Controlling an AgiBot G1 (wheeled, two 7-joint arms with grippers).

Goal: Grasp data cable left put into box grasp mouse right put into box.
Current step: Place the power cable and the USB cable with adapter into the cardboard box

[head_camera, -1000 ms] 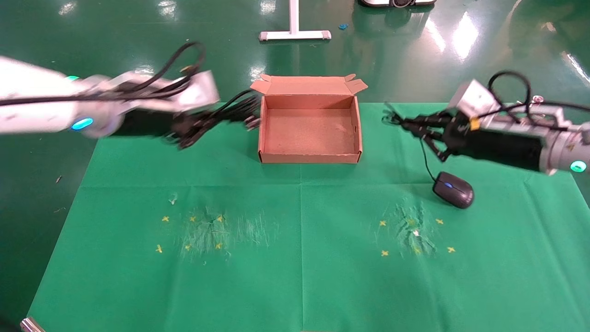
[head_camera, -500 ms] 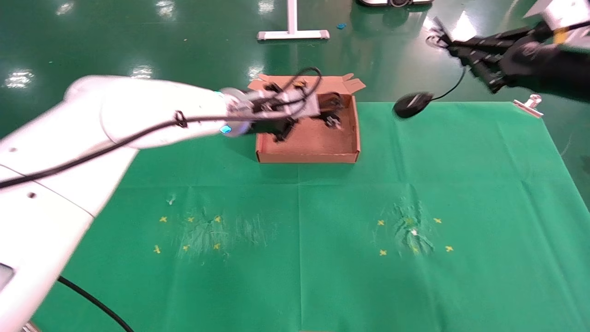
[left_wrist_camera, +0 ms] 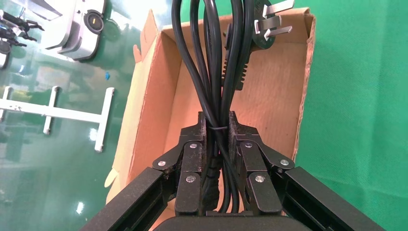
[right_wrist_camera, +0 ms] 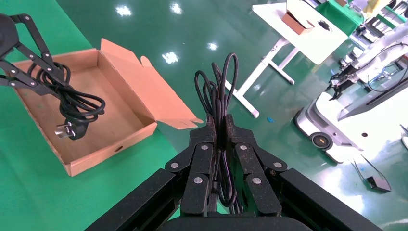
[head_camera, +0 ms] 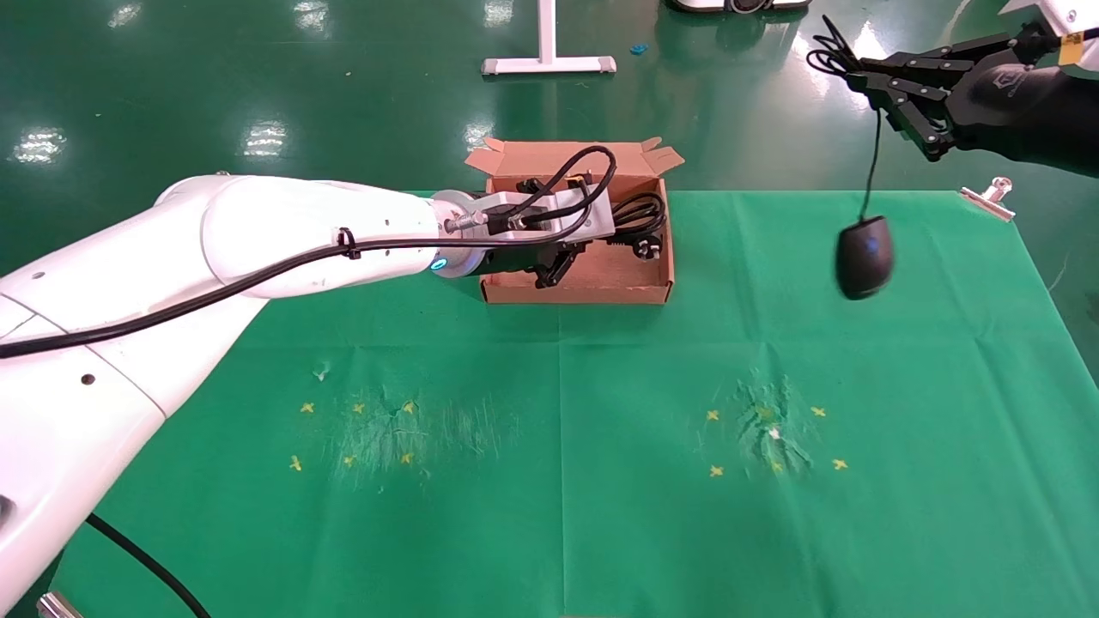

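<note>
Left gripper, clamped on the power cord, holds the coil above the box. Right gripper pinches the mouse's cord; the mouse dangles right of the box.

Left arm: glossy white rounded shell, running from lower left to frame centre in the head view; black cable strapped along it with a black tie, small dark screw holes near the base. Cyan-lit ring at the wrist, silver camera block with looped black leads above it. Left gripper: black linkage fingers, silver rivets at the pivots. Right arm, upper right: black forearm with a faint logo, yellow tag. Right gripper: same black linkage, silver rivets.
</note>
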